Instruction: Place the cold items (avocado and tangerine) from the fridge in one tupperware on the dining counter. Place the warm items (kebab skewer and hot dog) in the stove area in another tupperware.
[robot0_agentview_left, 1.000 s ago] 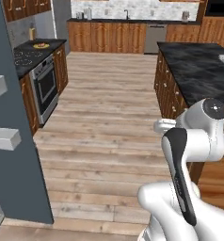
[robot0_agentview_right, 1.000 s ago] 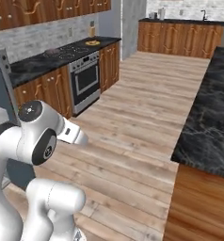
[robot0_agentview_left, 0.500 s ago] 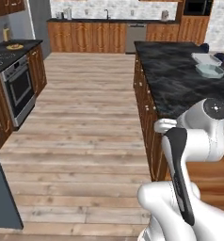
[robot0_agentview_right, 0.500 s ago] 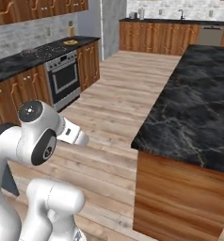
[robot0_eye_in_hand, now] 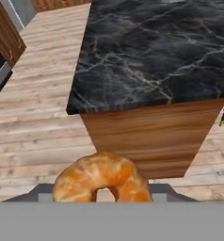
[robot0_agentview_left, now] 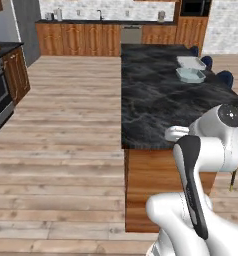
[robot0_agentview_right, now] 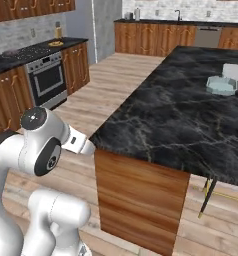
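Note:
The tangerine point(robot0_eye_in_hand: 102, 181) is a rough orange fruit at the bottom of the hand view, close to the camera, and my gripper point(robot0_eye_in_hand: 103, 195) is shut on it, with its fingertips hidden behind the fruit. Ahead lies the black marble dining counter point(robot0_eye_in_hand: 151, 52) on a wooden base. Two tupperware tubs stand at its far end: a pale blue tupperware point(robot0_agentview_left: 189, 75) point(robot0_agentview_right: 222, 85) and a white tupperware point(robot0_agentview_left: 191, 62) point(robot0_agentview_right: 236, 71) behind it. The avocado is out of view; the warm items are in view, small, on a yellow plate on the stove counter.
The stove point(robot0_agentview_right: 46, 75) with its oven stands along the left wall in dark wooden cabinets. A back counter point(robot0_agentview_left: 101, 22) with a sink runs across the far wall. Stool legs point(robot0_agentview_right: 211, 195) and blue chairs point(robot0_agentview_left: 225, 77) flank the dining counter. Wooden floor lies between.
The base has driven and turned, so the whole picture has swung from the stove side to the dining counter, which is now close in front. The arm's pose looks unchanged.

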### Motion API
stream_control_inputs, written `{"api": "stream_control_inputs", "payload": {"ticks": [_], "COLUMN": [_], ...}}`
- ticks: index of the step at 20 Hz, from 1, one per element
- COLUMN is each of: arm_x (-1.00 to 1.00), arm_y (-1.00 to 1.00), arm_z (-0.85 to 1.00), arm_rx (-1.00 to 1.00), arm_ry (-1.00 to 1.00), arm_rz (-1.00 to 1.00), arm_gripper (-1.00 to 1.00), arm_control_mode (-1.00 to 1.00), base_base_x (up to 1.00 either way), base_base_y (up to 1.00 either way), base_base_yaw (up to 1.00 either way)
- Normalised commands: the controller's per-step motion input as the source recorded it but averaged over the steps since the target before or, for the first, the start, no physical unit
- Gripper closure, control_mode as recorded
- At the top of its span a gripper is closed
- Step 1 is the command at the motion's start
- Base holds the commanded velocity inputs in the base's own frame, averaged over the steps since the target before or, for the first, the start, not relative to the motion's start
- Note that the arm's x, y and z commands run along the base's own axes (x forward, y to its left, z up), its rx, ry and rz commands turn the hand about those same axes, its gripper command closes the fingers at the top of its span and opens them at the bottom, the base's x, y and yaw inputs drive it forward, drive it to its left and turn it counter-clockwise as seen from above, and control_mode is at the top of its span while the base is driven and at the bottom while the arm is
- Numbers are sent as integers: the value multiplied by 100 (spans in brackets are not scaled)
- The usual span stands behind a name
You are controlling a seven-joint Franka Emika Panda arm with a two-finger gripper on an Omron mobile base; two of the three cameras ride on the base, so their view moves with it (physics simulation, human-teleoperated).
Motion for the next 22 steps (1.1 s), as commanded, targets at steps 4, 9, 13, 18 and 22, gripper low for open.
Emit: {"api": "stream_control_inputs", "payload": {"ticks": [4,9,13,18,22], "arm_x": [0,0,0,0,0], "arm_y": [0,0,0,0,0], "arm_z": [0,0,0,0,0], "arm_rx": [0,0,0,0,0], "arm_ry": [0,0,0,0,0], "arm_rz": [0,0,0,0,0], "arm_gripper": [100,100,100,100,100], "arm_control_mode": [100,100,100,100,100], "base_base_x": [18,22,28,31,31], "base_base_y": [-100,-100,-100,-100,-100], "base_base_yaw": [0,0,0,8,10]}}
